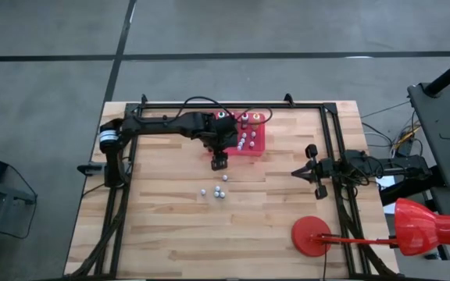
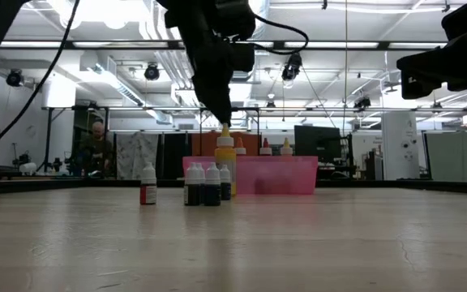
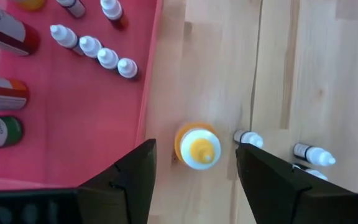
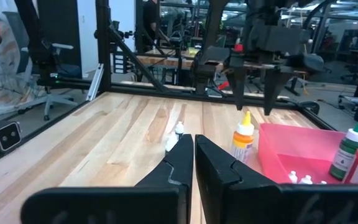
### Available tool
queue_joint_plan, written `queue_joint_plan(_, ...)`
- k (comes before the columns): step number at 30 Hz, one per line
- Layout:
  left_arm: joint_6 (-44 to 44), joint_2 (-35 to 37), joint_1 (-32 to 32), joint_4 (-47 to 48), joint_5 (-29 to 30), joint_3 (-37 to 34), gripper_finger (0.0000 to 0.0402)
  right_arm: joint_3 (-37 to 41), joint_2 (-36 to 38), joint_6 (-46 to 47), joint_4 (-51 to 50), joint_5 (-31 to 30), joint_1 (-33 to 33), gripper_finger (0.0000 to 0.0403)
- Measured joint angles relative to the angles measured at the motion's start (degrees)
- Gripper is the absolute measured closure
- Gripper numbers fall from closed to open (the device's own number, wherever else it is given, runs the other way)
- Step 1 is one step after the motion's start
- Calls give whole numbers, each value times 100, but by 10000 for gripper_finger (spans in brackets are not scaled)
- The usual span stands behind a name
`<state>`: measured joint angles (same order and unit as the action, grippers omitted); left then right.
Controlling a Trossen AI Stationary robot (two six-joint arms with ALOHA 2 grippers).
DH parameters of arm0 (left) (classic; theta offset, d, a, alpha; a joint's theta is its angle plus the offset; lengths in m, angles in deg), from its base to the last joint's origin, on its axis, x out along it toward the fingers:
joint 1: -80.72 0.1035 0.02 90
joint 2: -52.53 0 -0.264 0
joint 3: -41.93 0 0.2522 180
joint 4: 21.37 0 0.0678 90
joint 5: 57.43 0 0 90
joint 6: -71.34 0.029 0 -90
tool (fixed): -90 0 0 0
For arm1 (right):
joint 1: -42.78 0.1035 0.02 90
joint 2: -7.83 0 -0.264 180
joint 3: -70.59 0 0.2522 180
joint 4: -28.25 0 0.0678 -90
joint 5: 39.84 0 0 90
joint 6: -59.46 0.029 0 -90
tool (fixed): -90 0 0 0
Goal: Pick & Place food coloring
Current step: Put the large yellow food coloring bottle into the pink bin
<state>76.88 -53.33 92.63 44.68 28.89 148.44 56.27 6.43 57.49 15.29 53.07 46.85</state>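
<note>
Left gripper (image 3: 194, 180) hovering with fingers part open above an upright yellow-orange food coloring bottle (image 3: 197, 147) standing on the bench (image 1: 170, 226) just beside the pink tray (image 3: 73, 137), nothing held, small bottles (image 1: 219, 191) clustered nearby, right gripper (image 4: 193, 163) fingers closed, empty, at the bench's right side

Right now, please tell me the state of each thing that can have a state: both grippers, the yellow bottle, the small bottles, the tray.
left gripper: part open, hovering above the yellow bottle, holding nothing.
right gripper: shut, empty, waiting at the table's right side.
yellow bottle: upright on the table, capped, beside the tray.
small bottles on the table: upright, capped.
red tray: flat on the table, holding several bottles.
</note>
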Motion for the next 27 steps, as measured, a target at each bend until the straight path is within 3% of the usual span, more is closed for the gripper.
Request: queue_joint_plan(27, 52, -714, -8, 216, 4, 386, 209, 0, -14, -1, 0, -3, 2, 394)
